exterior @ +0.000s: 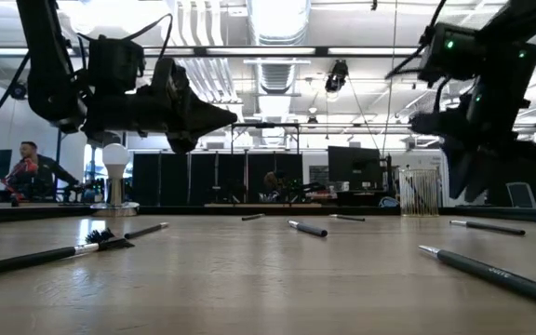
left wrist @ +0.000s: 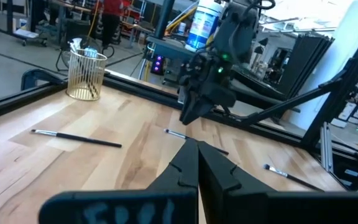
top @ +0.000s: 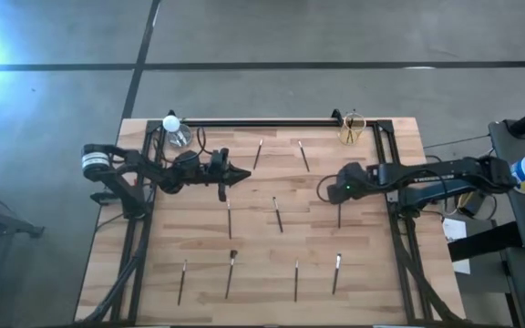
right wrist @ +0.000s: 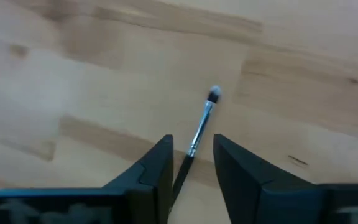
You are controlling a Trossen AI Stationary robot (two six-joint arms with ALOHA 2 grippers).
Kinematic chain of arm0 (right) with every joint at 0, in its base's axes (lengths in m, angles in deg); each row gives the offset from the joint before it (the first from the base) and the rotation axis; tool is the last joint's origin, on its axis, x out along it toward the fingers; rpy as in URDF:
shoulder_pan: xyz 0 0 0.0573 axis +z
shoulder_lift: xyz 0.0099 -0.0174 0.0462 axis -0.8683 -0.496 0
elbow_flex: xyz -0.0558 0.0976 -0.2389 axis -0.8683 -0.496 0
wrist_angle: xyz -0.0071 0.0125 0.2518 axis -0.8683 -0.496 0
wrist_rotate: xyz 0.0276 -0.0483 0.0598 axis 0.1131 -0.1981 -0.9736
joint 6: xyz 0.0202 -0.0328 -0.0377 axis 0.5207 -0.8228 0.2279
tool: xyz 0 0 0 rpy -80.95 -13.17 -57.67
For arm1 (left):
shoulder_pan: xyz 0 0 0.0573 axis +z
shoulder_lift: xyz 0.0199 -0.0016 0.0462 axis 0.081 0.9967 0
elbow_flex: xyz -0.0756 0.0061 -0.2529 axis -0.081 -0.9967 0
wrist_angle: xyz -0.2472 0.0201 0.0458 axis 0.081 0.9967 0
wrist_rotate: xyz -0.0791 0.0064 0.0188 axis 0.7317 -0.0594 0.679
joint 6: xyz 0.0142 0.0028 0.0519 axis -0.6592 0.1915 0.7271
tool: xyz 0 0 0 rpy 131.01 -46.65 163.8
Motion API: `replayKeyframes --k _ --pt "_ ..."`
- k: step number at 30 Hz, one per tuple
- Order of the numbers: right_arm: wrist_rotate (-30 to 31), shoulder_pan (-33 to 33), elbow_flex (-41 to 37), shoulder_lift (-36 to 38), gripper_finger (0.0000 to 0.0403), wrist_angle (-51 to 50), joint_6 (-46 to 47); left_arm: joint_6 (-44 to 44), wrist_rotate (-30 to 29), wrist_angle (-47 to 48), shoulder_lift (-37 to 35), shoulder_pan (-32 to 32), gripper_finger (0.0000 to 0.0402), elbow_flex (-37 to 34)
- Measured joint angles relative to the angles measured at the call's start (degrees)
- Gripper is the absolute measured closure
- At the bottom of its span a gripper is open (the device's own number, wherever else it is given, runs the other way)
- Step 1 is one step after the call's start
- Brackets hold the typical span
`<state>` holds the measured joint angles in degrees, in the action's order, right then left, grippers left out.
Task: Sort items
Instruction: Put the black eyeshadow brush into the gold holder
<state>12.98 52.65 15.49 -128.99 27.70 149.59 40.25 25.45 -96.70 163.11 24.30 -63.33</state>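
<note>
A brush (right wrist: 202,124) lying on the worktop (right wrist: 104,74) is straddled by the open right hand (right wrist: 191,163); a pick is judged underway. Next, lowering and closing are called for. Farther off, the left hand (top: 235,173) is shut, empty, among the scattered items (top: 278,215).

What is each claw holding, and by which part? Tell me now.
Nothing is held. The right claw is open, straddling the handle of a brush without gripping it. The left claw is shut and empty.
</note>
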Motion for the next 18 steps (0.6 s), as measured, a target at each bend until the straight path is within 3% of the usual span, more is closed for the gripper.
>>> replayKeyframes --k 9,18 --pt "1.55 -4.31 0.31 -9.39 0.0278 5.65 0.54 0.04 0.0 0.35 0.0 0.0 0.0401 0.0" --pt "2.29 -6.39 1.29 -15.49 0.0303 6.98 -0.31 0.09 0.0 0.57 0.0 0.0 0.0401 -0.01"
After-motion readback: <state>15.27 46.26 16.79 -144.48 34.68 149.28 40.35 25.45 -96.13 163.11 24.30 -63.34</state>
